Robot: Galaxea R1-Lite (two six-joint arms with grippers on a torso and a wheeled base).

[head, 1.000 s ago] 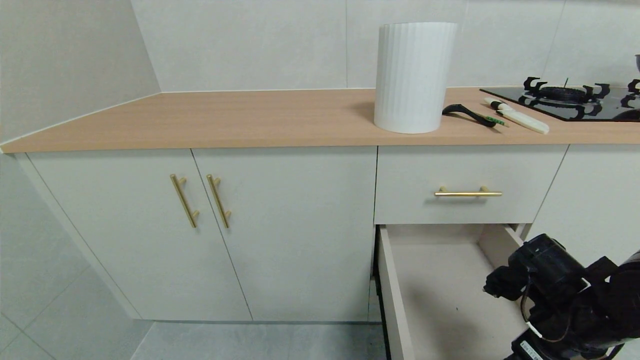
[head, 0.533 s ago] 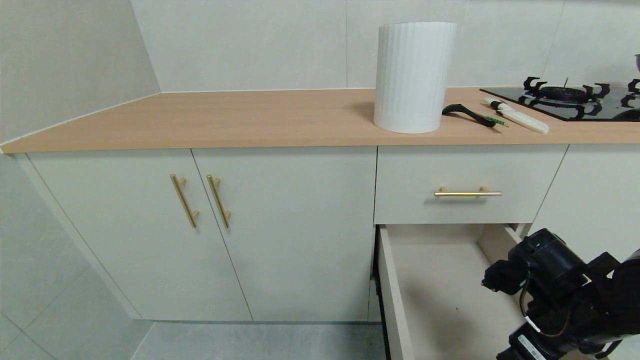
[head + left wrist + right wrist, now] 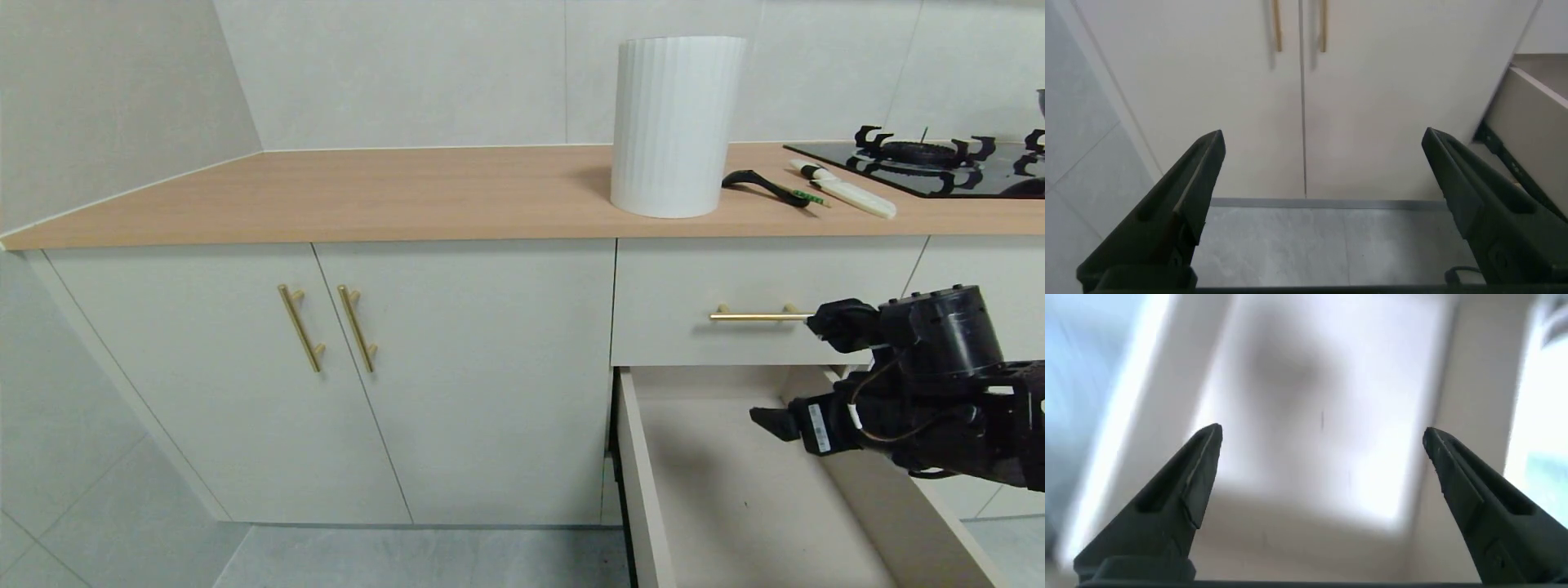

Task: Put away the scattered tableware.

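Risen out of the open drawer point(image 3: 635, 465), the right gripper point(image 3: 793, 369), spread empty, seems near enough to snag the gold handle point(image 3: 759, 316).

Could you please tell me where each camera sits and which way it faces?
Head: on the head, facing down at the counter and open drawer; right pincer shows.
Left wrist: faces the cabinet doors past its open left pincer.
Right wrist: looks into the drawer past its open pincer.
Head and right wrist share the drawer.

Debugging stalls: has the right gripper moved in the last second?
Yes. The right gripper rose from low in the open drawer toward the handle above.
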